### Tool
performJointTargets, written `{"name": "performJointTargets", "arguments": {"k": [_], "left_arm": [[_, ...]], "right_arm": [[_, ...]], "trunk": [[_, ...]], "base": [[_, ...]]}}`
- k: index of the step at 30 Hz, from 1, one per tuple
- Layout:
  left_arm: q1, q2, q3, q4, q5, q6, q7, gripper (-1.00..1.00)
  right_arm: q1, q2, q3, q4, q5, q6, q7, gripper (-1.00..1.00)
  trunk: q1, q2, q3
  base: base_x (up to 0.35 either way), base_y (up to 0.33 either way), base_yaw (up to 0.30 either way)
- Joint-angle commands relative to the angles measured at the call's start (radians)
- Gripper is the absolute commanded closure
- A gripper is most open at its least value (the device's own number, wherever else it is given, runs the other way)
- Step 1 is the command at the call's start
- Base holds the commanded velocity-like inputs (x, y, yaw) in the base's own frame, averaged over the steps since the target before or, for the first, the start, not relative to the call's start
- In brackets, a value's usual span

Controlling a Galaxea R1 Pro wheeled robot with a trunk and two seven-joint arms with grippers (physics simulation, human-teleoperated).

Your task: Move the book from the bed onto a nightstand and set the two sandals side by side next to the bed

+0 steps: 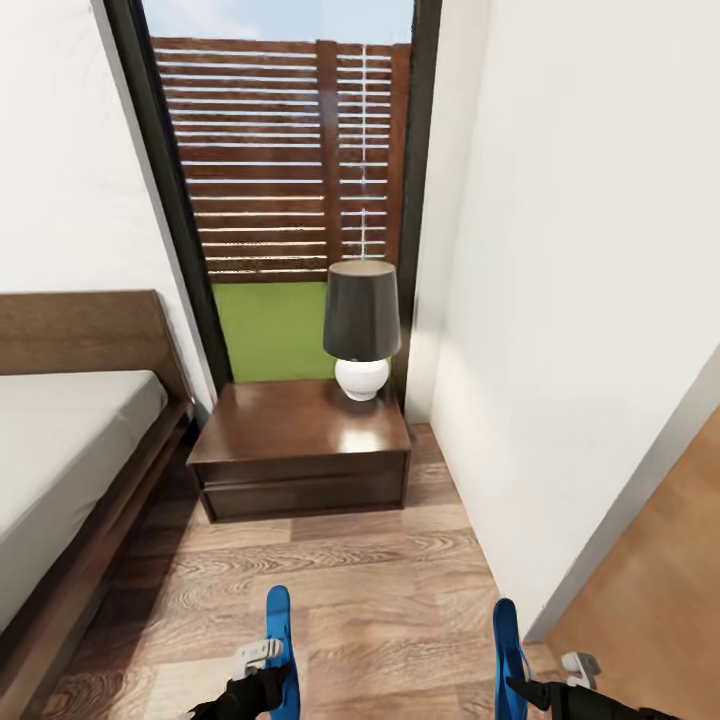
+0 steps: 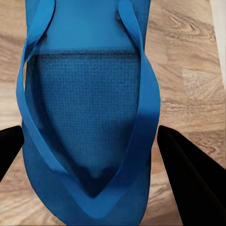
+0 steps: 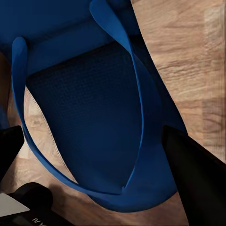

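Observation:
I hold two bright blue sandals low over the wood floor. My left gripper [image 1: 268,668] is shut on the left sandal [image 1: 280,632], its fingers [image 2: 188,174] pressing the sole's edges [image 2: 89,94]. My right gripper [image 1: 532,686] is shut on the right sandal [image 1: 507,645], which shows with its straps [image 3: 84,94] between my black fingers [image 3: 193,174]. The bed [image 1: 70,440], with a grey mattress and dark frame, runs along the left. A dark brown nightstand [image 1: 290,435] stands ahead between the bed and the wall. The book is out of view.
A lamp [image 1: 361,325] with a dark shade and white base stands on the nightstand's right rear corner. Behind it is a tall dark-framed window [image 1: 290,150]. A white wall [image 1: 580,300] closes the right side, with an orange-brown panel [image 1: 650,610] at lower right. Wood floor [image 1: 380,590] lies between me and the nightstand.

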Motion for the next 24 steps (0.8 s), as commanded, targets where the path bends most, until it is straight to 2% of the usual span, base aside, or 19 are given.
{"name": "performJointTargets", "arguments": {"k": [1, 7, 13, 24], "left_arm": [[-0.001, 0.0, -0.008, 0.001, 0.008, -0.005, -0.002, 1.0], [-0.001, 0.0, -0.008, 0.001, 0.008, -0.005, -0.001, 1.0], [-0.001, 0.001, -0.008, 0.001, 0.008, -0.005, -0.001, 1.0], [-0.001, 0.002, -0.007, 0.001, 0.008, -0.006, 0.0, 1.0]], "right_arm": [[0.0, 0.0, -0.01, -0.001, 0.008, 0.003, 0.004, 1.0], [0.0, 0.0, -0.01, -0.001, 0.008, 0.003, 0.003, 1.0], [-0.001, 0.0, -0.01, -0.001, 0.008, 0.003, 0.003, 1.0], [0.0, 0.0, -0.01, -0.001, 0.008, 0.003, 0.003, 1.0]], "trunk": [[0.0, 0.0, -0.001], [0.0, 0.0, -0.001], [0.0, 0.0, -0.001], [0.0, 0.0, -0.001]], "base": [[0.291, -0.143, 0.065], [0.285, -0.148, 0.147], [0.254, -0.159, 0.256], [0.034, -0.019, 0.289]]}}
